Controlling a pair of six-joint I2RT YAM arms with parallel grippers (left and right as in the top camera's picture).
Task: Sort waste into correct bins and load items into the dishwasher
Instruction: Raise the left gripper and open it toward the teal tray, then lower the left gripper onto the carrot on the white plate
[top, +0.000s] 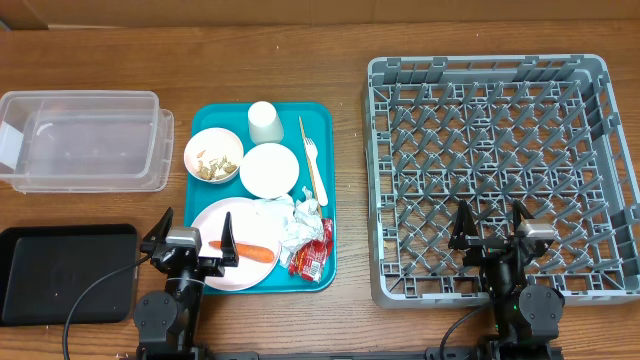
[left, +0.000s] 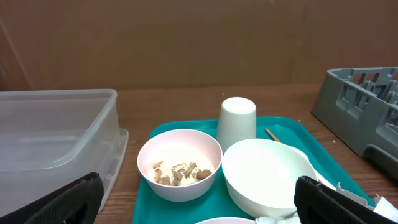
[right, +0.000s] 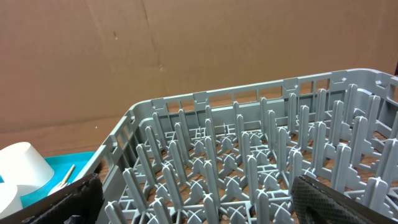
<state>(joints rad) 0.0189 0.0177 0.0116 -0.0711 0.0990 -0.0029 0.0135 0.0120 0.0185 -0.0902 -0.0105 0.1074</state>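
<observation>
Overhead view, stock of table.

- Teal tray (top: 225, 118), centre-left. It holds all the waste and dishes:
  - cup (top: 265, 121), upside down, far edge. Likely light and smooth; grip across the wall.
  - pink bowl (top: 213, 155) of food scraps (top: 214, 164), and an empty white bowl (top: 270, 170). Stiff, probably slick; take by the rim.
  - plate (top: 255, 225), near, bearing a carrot piece (top: 255, 252). Firm, may roll.
  - napkins (top: 298, 222). Soft, weightless; pinch a fold.
  - red wrapper (top: 313, 255). Crinkly, slippery.
  - fork (top: 311, 152) and wooden stick (top: 303, 130). Thin, lying flat; awkward to lift.
- Clear tub (top: 80, 97), far left: empty.
- Black tray (top: 60, 270), near left: empty.
- Dish rack (top: 490, 65), right: empty.
- Left gripper (top: 195, 232), above the plate's near left: fingers spread, holding nothing.
- Right gripper (top: 491, 222), over the rack's near side: fingers spread, holding nothing.
</observation>
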